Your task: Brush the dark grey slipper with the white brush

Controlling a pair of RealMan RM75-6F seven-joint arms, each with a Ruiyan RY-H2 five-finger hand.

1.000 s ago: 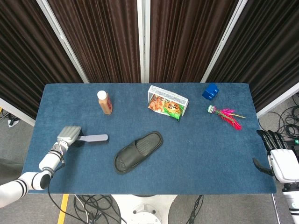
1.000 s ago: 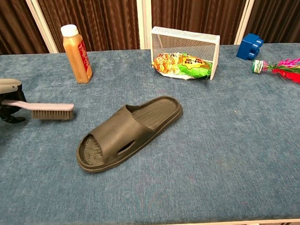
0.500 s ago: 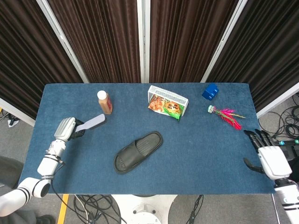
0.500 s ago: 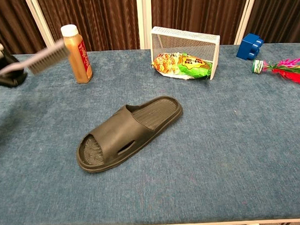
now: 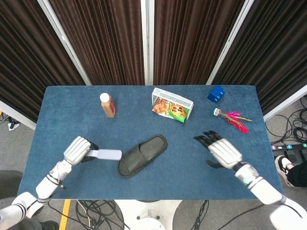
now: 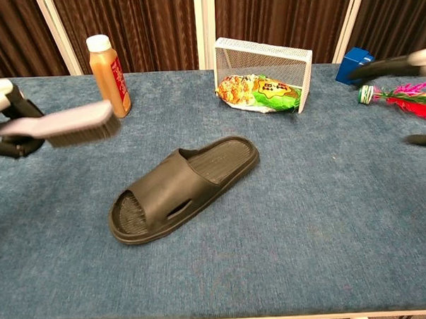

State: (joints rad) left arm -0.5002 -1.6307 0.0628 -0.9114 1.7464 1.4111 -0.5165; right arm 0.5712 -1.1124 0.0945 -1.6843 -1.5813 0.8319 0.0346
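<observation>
The dark grey slipper (image 5: 142, 155) (image 6: 183, 187) lies sole-down near the table's front middle, toe toward the front left. My left hand (image 5: 78, 150) (image 6: 6, 119) grips the white brush (image 5: 107, 155) (image 6: 73, 125) by its handle. The brush head hovers above the table just left of the slipper's toe, bristles down. My right hand (image 5: 218, 151) (image 6: 407, 66) hangs open over the table to the right of the slipper, fingers spread and holding nothing.
A brown bottle (image 5: 107, 105) stands at the back left. A white mesh basket (image 5: 172, 101) with a snack bag (image 6: 261, 92) lies at the back middle. A blue block (image 5: 216, 93) and a pink shuttlecock (image 5: 231, 118) sit at the back right.
My left hand swung the brush from near the bottle toward the slipper's toe. My right hand moved in from the table's right edge to beside the slipper.
</observation>
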